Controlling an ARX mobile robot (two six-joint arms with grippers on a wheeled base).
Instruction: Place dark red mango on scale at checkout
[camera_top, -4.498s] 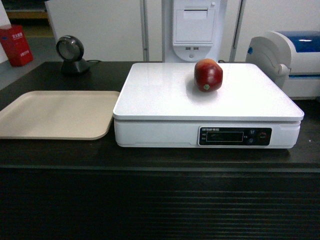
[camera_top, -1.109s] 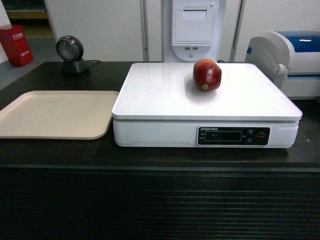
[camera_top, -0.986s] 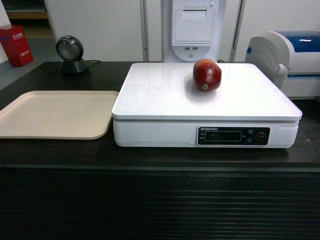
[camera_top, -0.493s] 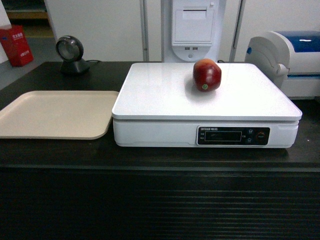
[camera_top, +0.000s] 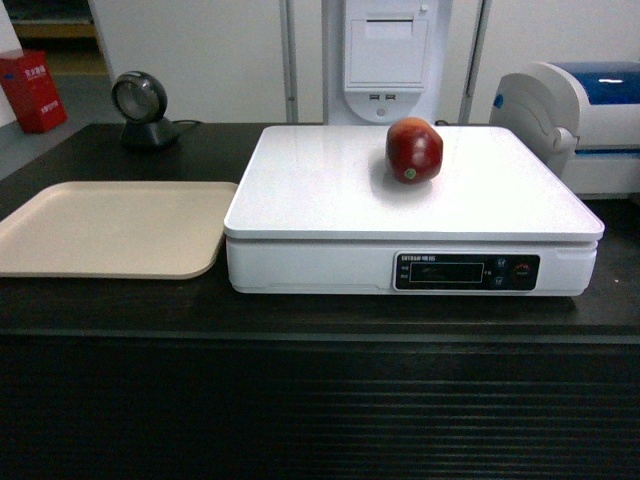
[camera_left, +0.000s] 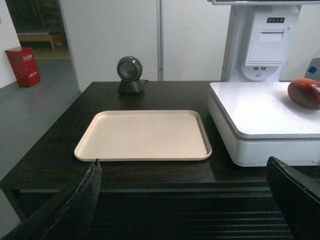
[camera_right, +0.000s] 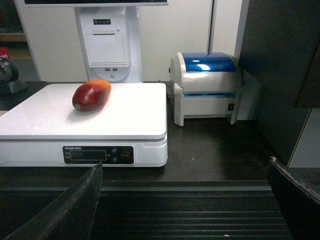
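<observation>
Mango (camera_top: 414, 150) resting on scale (camera_top: 330, 185) platform, back-right area in head view, stem end facing camera; nothing touching it. Scale sitting on checkout surface (camera_top: 300, 310), display strip facing front.

Left gripper (camera_left: 185, 200): fingers (camera_left: 75, 200) wide apart, nothing between, only 2 dark tips showing at bottom corners of left wrist view. Held back off the front edge of the surface. Tray (camera_left: 145, 135) ahead of it and near, flat on surface, just beside scale's left side. Scale ahead and to the right of this gripper, mango at far right edge of that view. Round scanner (camera_left: 130, 75) ahead beyond the tray, at the back of the surface.

Right gripper (camera_right: 185, 200): fingers (camera_right: 75, 205) wide apart, nothing held, also back off the front edge. Scale ahead and to the left of it, mango further ahead-left on the platform, well apart from the gripper. Label printer (camera_right: 207, 87) with blue lid ahead, just beside scale's right side. White receipt unit (camera_right: 107, 45) behind the scale.

Neither gripper visible in head view.
</observation>
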